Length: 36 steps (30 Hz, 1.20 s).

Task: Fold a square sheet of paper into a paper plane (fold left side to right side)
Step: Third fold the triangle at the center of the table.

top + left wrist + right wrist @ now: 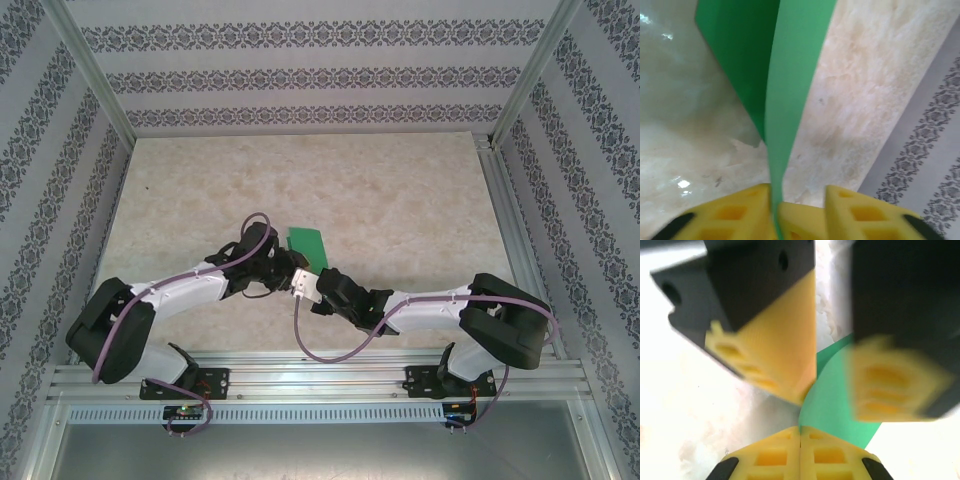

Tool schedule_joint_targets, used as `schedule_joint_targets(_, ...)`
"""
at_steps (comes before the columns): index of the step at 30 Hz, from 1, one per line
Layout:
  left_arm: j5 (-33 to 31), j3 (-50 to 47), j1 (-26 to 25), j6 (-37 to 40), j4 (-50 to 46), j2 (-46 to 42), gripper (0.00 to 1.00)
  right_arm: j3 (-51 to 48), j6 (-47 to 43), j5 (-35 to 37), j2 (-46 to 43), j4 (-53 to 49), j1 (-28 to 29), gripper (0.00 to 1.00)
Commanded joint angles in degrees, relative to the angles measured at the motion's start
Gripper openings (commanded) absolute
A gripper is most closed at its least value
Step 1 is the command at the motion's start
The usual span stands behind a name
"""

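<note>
The square sheet of paper (308, 243) is bright green, folded narrow, and lies near the table's middle with its near end lifted. My right gripper (800, 429) is shut on that near end of the green paper (832, 410), pads pressed together with the sheet in their seam. My left gripper (799, 189) stands open around the same spot. The paper strip (795, 75) runs up from beside its left finger (740, 215), and the right gripper's yellow tips sit between its jaws. From above, the left gripper (283, 258) and the right gripper (303, 282) meet at the sheet's near corner.
The beige marbled table (400, 200) spreads round the paper. Patterned walls (300, 80) close in the back and sides. An aluminium rail (320, 375) carries both arm bases at the near edge.
</note>
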Motion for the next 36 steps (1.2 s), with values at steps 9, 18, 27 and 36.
schedule_joint_targets(9, 5.95, 0.97, 14.41, 14.16, -5.99, -10.57, 0.51, -0.18, 0.77, -0.93, 0.74, 0.36, 0.02, 0.00)
schedule_joint_targets(18, 16.60, 14.10, 14.55, 22.15, 4.22, 10.58, 0.27, -0.01, 1.86, -1.06, 0.92, -0.95, -0.19, 0.00)
schedule_joint_targets(27, 17.39, 22.35, 11.89, 25.73, 6.21, 28.59, 0.18, 0.51, 4.87, -2.90, 0.52, -1.90, -1.73, 0.00)
schedule_joint_targets(36, 14.81, 22.83, 11.64, 27.07, 6.00, 34.53, 0.16, 1.48, 5.56, -3.58, 1.61, -2.87, -2.79, 0.02)
